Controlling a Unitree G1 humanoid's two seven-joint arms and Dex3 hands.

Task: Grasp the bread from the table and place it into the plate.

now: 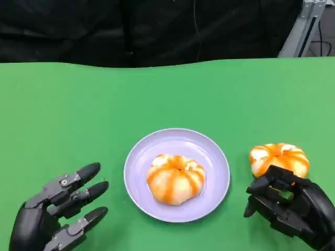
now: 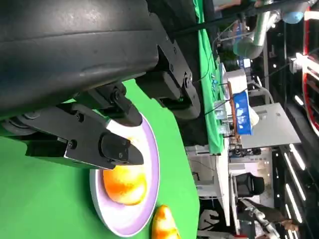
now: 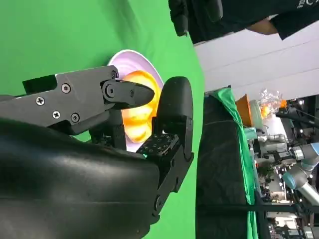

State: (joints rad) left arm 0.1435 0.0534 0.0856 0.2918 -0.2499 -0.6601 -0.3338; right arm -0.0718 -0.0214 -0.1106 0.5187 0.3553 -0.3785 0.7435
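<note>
Bread is what you are after, and you have two pieces to look at. One bread roll [image 1: 176,178] already sits in the middle of the purple plate [image 1: 137,157]. The other bread [image 1: 279,158] lies on the green table [image 1: 78,115], off to the right of the plate and apart from it. Your right hand [image 1: 290,206] is just on the near side of that bread, with its fingers curled in toward it. From the head view you can't tell if the fingers are touching the bread or only close to it, so I can't say if the hand has hold of it yet. The bread looks like it rests flat on the table, so I think you are at the grabbing step, not the lifting step. Your left hand [image 1: 60,214] is low on the other side of the plate, with its fingers spread and nothing in it. Next, you likely need to get your right fingers around the bread and squeeze softly, because it looks squishy. Then you would lift it up and carry it left to the plate. Watch out for the roll already there, since the plate has little room left beside it.
</note>
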